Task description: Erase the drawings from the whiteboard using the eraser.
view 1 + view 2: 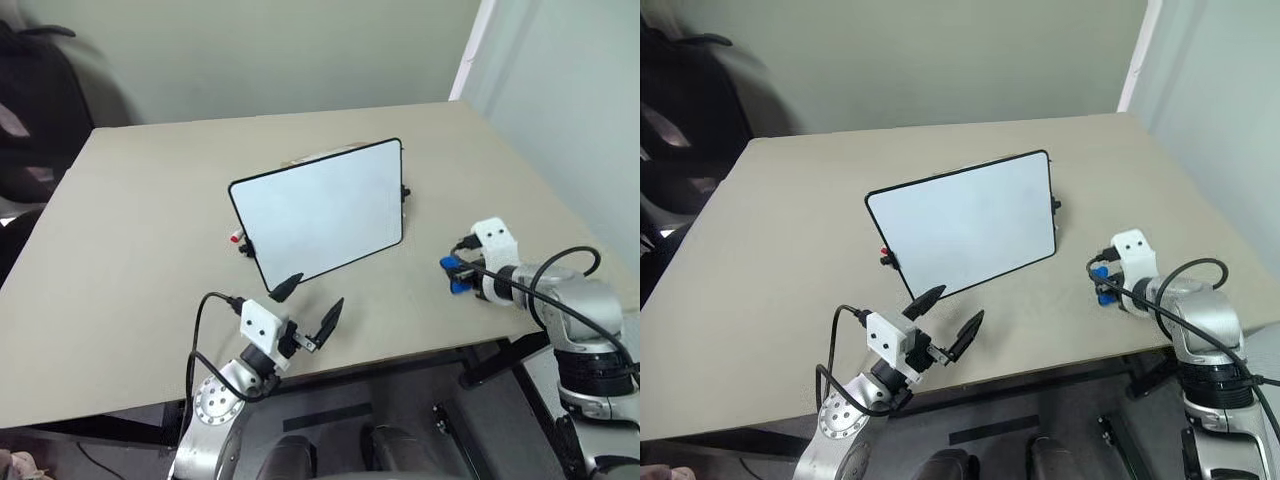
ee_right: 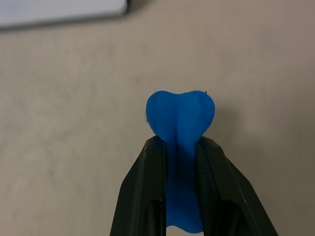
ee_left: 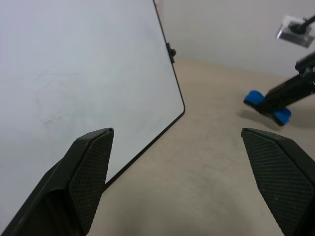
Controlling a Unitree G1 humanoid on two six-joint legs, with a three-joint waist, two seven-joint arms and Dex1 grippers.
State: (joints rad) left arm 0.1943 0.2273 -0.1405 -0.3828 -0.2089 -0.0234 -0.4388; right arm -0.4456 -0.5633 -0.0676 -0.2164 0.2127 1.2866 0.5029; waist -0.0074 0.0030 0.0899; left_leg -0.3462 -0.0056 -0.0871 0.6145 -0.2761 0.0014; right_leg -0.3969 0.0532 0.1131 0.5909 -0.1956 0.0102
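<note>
On the desk (image 1: 130,230), centre: whiteboard (image 1: 320,212), propped upright, face wiped clean, only faint smudges. Right gripper (image 2: 179,147), beside the board and low over the desk, clamps eraser (image 2: 180,118), likely for set-down. Left gripper (image 1: 308,303) spread wide, empty.

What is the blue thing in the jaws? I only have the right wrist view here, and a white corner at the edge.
Observer: It is the eraser, clamped in the right gripper low over the table, right of the whiteboard.
Operator: Is any red drawing on the board?
Observer: No red shows; the left wrist view has only faint smears on the white face.
Operator: And the other arm?
Observer: The left gripper is open near the board's lower edge, holding nothing.
</note>
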